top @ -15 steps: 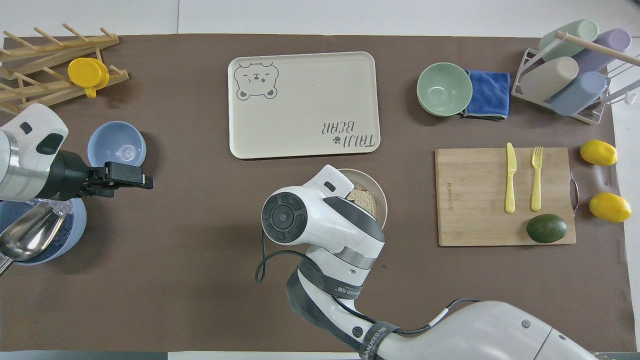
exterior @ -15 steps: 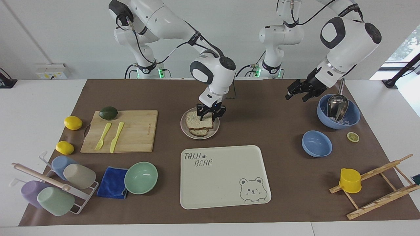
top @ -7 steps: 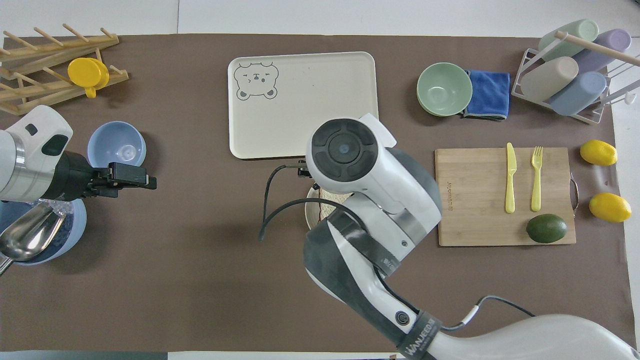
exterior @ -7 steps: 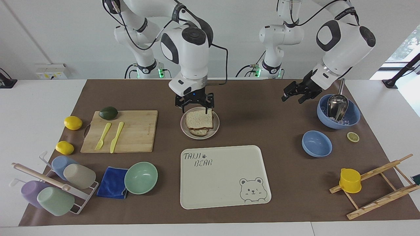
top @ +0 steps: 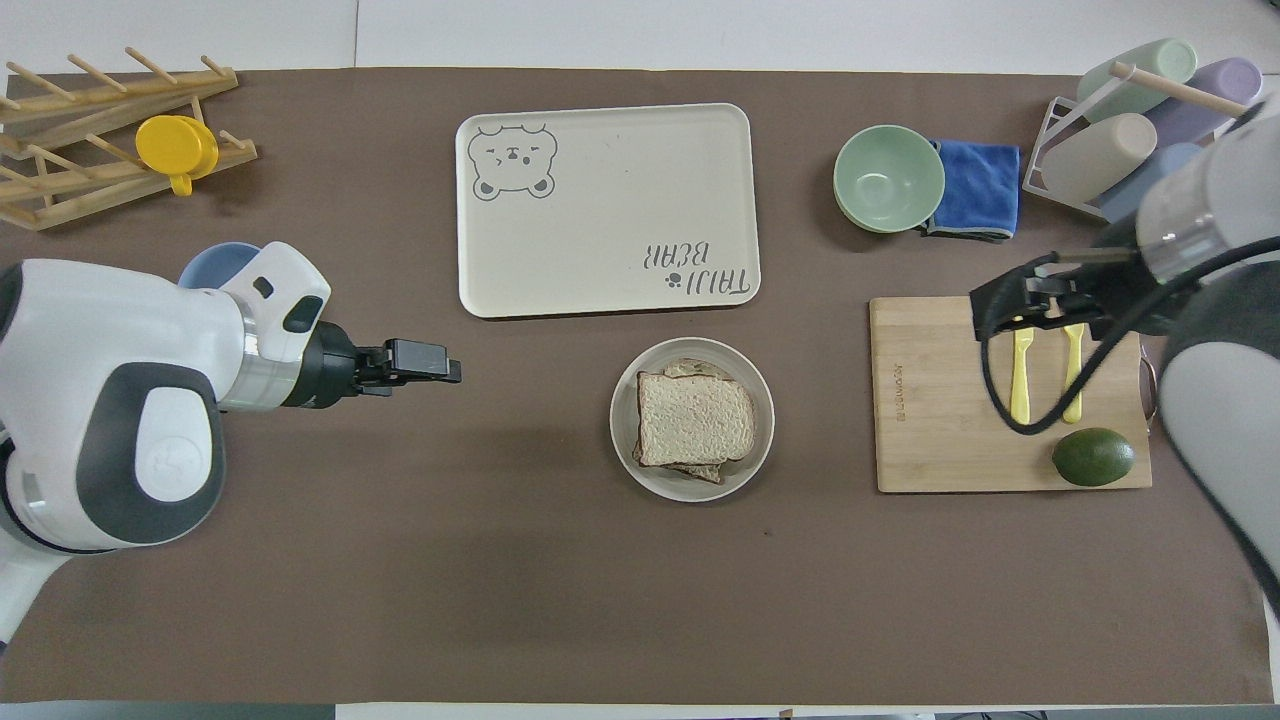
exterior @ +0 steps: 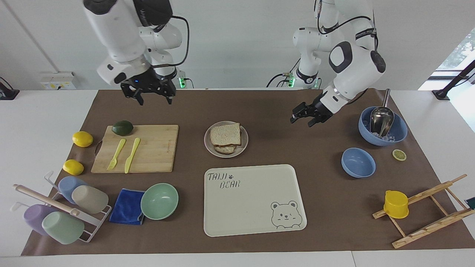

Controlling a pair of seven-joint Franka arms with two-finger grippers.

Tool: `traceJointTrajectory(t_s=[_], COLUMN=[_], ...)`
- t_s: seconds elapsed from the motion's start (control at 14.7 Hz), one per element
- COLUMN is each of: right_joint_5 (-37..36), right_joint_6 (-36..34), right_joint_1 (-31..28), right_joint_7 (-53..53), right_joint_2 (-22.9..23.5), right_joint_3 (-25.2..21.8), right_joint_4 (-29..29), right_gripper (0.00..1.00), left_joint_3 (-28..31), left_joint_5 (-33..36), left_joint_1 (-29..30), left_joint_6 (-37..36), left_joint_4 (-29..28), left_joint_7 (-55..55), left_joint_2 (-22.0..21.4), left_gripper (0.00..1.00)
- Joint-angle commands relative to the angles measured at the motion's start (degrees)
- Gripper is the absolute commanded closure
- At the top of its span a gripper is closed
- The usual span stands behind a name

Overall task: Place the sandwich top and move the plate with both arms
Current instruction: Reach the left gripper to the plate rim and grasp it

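Note:
The sandwich top, a speckled square slice, lies flat on a lower slice on the small round plate in the middle of the mat. Nothing touches either one. My right gripper hangs open and empty high over the cutting board, well away from the plate. My left gripper hovers open and empty above bare mat between the plate and the scoop bowl, pointing toward the plate.
The bear tray lies farther from the robots than the plate. On the board are a fork, a knife and an avocado. A small blue bowl, a mint bowl, a cup rack and a wooden rack stand around.
My right gripper opened off the bread, rose and swung away to hang over the cutting board. My left gripper moved from beside the scoop bowl toward the plate.

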Motion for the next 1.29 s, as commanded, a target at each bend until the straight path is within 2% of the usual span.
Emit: traceJointTrajectory(t_s=[0.0,0.14,0.34,0.61,0.95,1.09,1.23], right_joint_5=[-0.47,-4.34,-4.36,-3.65,-2.52,-2.07,-1.72], right_joint_6=[-2.98,-2.55,-2.98,-3.42,-5.08,-5.79,-5.88], right_joint_1=[-0.05,0.12,0.21,1.61,1.1,-1.63,-1.81], right_joint_7=[-2.51,-2.51,-2.86,-3.21,-6.28,-7.77,-7.87], right_joint_2=[0.46,0.2,0.28,1.07,2.3,2.57,2.83], right_joint_3=[-2.5,-2.15,-3.03,-6.36,-7.6,-7.16,-7.34], right_joint_4=[1.25,0.29,0.37,0.72,2.29,3.18,4.93], right_gripper=[0.0,0.0,0.0,0.0,0.0,0.0,0.0], left_joint_3=[0.81,0.81,0.81,0.81,0.81,0.81,0.81], left_joint_5=[-3.07,-3.34,-5.53,-5.71,-8.17,-9.22,-9.31], left_joint_1=[-5.51,-7.98,-12.9,-17.21,-20.64,-20.65,-20.65], left_joint_6=[7.46,9.93,16.69,20.21,24.35,24.44,24.27], left_joint_4=[-2.21,-2.3,-2.3,-2.39,-2.56,-2.48,-2.56], left_joint_7=[0.03,0.12,0.03,-2.24,-6.03,-7.18,-7.27], left_joint_2=[2.73,4.93,9.41,13.03,15.66,15.67,15.58], left_gripper=[0.0,0.0,0.0,0.01,0.21,0.32,0.44])
